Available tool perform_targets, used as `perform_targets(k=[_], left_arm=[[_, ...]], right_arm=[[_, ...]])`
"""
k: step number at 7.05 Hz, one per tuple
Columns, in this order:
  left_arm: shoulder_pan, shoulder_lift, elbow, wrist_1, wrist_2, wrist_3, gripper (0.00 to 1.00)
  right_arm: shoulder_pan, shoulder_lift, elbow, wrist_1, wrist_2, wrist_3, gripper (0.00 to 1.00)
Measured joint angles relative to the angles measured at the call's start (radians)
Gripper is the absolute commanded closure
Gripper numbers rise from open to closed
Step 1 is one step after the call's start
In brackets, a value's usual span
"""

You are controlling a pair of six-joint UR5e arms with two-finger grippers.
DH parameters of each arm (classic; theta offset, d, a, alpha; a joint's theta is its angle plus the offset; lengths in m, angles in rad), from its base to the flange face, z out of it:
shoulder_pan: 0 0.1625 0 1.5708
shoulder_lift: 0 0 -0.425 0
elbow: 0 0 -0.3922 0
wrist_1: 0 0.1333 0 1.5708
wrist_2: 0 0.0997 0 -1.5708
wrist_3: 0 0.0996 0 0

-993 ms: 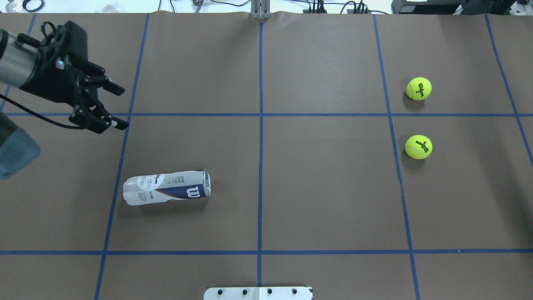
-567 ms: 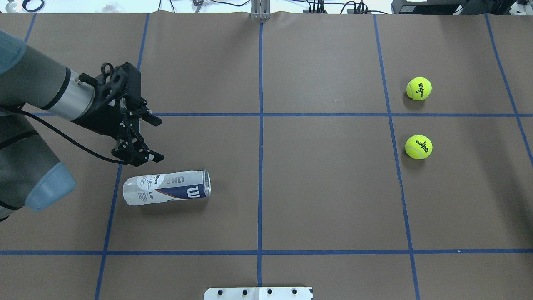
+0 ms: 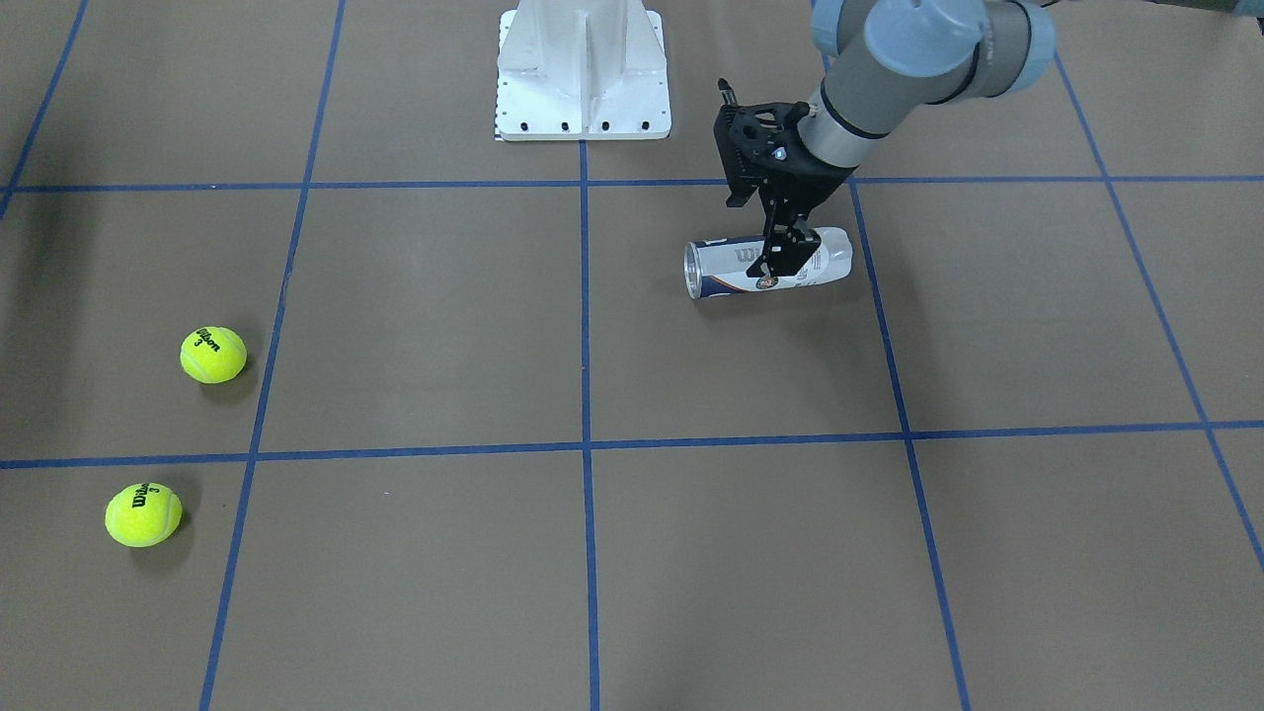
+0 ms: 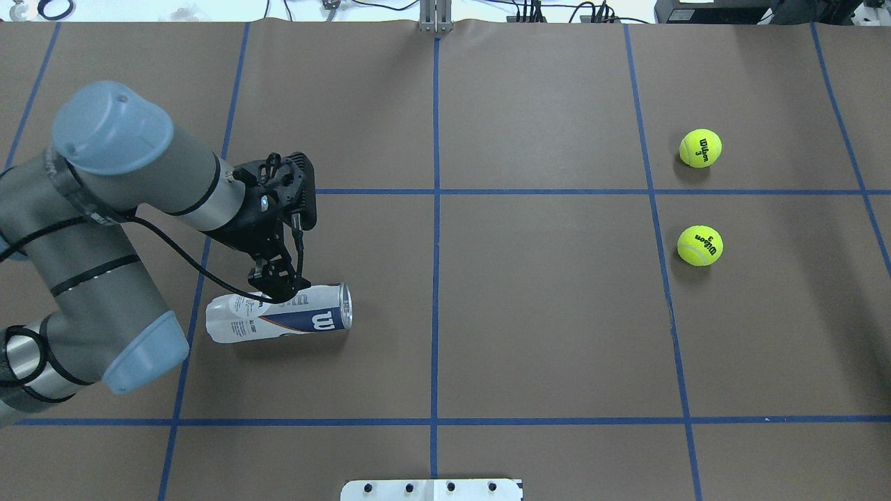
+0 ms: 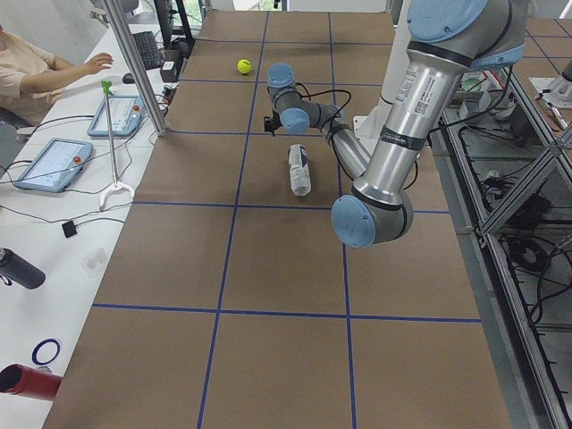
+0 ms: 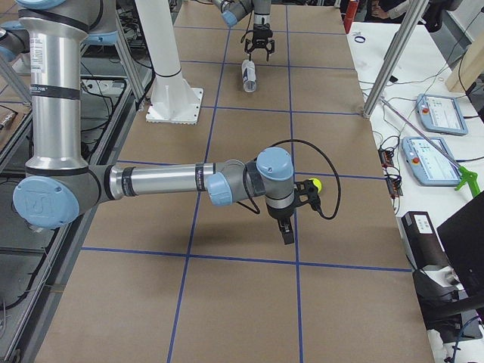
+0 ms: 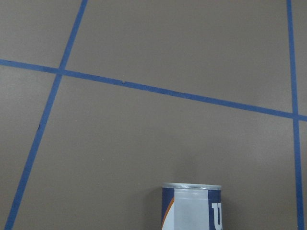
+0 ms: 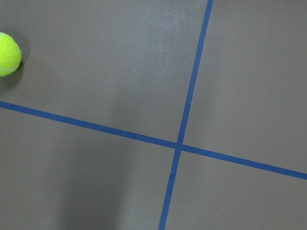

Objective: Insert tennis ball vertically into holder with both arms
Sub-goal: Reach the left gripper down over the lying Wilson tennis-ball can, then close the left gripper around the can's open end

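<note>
Presently the holder [image 4: 306, 316] is found lying on its side on the table [image 4: 543, 334], its silver rim turned toward the table's middle. It is overhung by the left gripper [image 4: 280, 287], whose jaws are seen spread, with nothing held. The far ball [image 4: 700, 147] and near ball [image 4: 699, 245] are noted well apart from it. The right gripper [image 6: 287, 229] is observed above the table near them; it is open.

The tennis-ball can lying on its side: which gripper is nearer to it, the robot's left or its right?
Left. The left gripper hangs just above the can; the right gripper is far across the table, towards its other end.
</note>
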Motion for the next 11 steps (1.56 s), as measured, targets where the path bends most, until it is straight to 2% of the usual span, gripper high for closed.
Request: perform_targets(k=[3,11], left_arm=[[0.101,-0.014,0.014,0.042,0.131,0.006,0.04],[0.153,-0.037,0.097,0.039,0.194,-0.004,0.02]], right_arm=[[-0.001,0.0,-0.001,0.0,0.002,0.0,0.0],[0.0,0.0,-0.001,0.0,0.009,0.0,0.0]])
